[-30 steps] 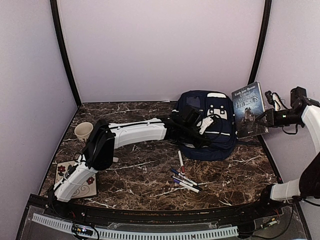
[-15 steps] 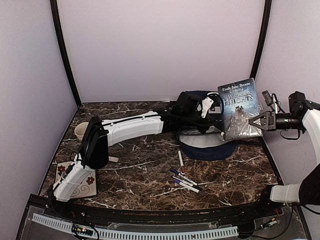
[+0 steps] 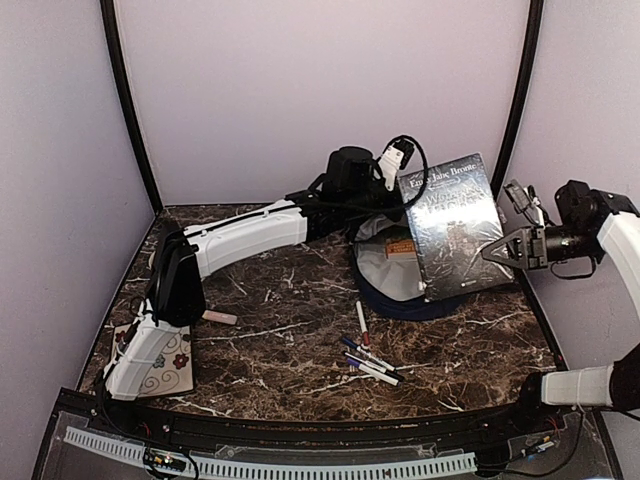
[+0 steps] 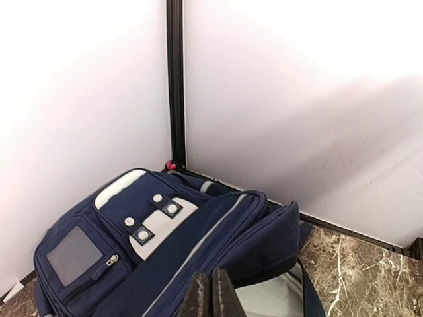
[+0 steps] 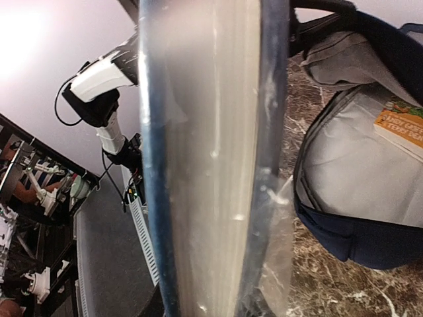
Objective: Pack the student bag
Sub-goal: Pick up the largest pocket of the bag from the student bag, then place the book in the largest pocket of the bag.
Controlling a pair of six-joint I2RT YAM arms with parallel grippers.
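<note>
Standing open at the back right of the marble table (image 3: 280, 330), the student bag (image 3: 405, 306) shows its pale lining from above; the right gripper (image 3: 500, 252) pinches a dark book (image 3: 450, 225) by one edge, tilted over the bag's mouth. From the left wrist, the left gripper (image 4: 211, 296) is clamped tight on the bag's navy rim. From the right wrist, the plastic-covered book fills the frame edge-on, an orange-covered book (image 5: 402, 127) lying inside the bag.

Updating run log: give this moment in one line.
left gripper: holds student bag open | right gripper: holds book | book: outside student bag
</note>
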